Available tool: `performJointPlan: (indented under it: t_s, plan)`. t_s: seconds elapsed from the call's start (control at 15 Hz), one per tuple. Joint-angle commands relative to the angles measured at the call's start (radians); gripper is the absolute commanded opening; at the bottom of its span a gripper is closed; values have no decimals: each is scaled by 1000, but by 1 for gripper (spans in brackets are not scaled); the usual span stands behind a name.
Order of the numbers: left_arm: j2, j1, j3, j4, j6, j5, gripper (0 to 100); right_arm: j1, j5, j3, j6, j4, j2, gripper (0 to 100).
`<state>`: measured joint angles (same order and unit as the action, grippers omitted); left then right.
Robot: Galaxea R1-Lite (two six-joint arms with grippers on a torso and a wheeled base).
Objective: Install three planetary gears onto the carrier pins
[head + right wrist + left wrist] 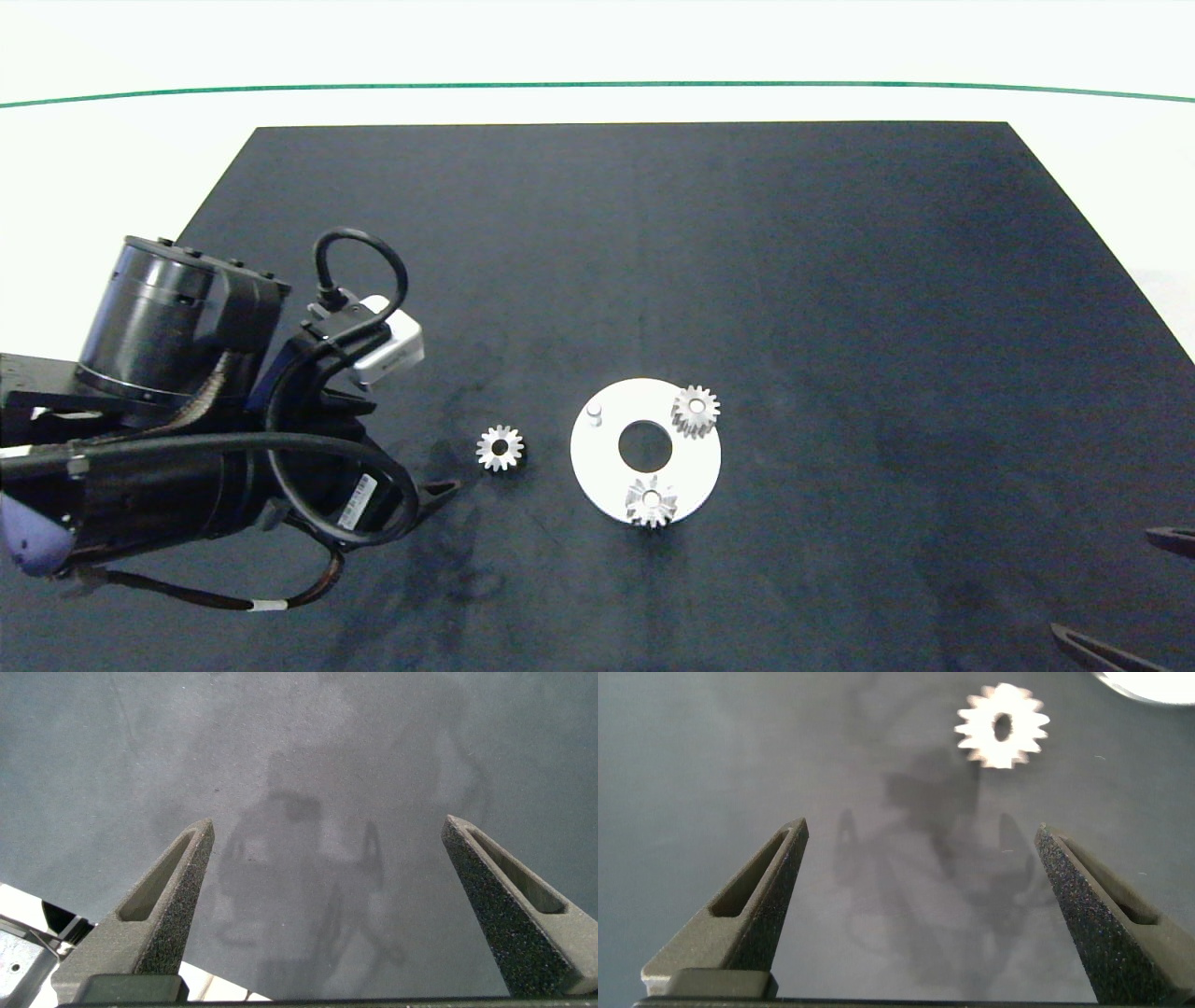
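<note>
A white round carrier disc (597, 462) with a large centre hole lies on the black mat. Two silver planetary gears sit on its pins, one at the far right (695, 410) and one at the near edge (651, 501). One carrier pin (595, 412) at the far left stands bare. A third gear (499, 448) (1002, 726) lies flat on the mat left of the disc. My left gripper (922, 845) is open, short of this loose gear with nothing between its fingers. My right gripper (327, 835) is open over bare mat near the right corner, its fingertips (1172, 539) at the head view's edge.
The black mat (653, 233) covers most of the white table, with a green line (597, 86) running across beyond it. The left arm (187, 429) and its cables lie over the mat's near left part. A sliver of the disc (1148, 683) shows in the left wrist view.
</note>
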<state>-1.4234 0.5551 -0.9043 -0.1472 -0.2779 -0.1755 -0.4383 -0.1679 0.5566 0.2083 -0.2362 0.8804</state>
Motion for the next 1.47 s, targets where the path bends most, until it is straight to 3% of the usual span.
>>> performJointPlan:
  t_s: [0.07, 0.53, 1.0, 1.47]
  plan:
    - [-71, 55, -2, 3, 23, -1, 100, 0, -1, 0, 2, -2, 18, 100]
    - [-172, 54, -24, 112, 26, -7, 100, 1, -1, -1, 5, -2, 32, 100]
    - [-221, 52, -38, 144, 25, -19, 100, 3, 4, -3, 3, -2, 46, 100]
    - [-232, 51, -31, 169, 26, -19, 87, 4, 4, -3, 3, -2, 48, 100]
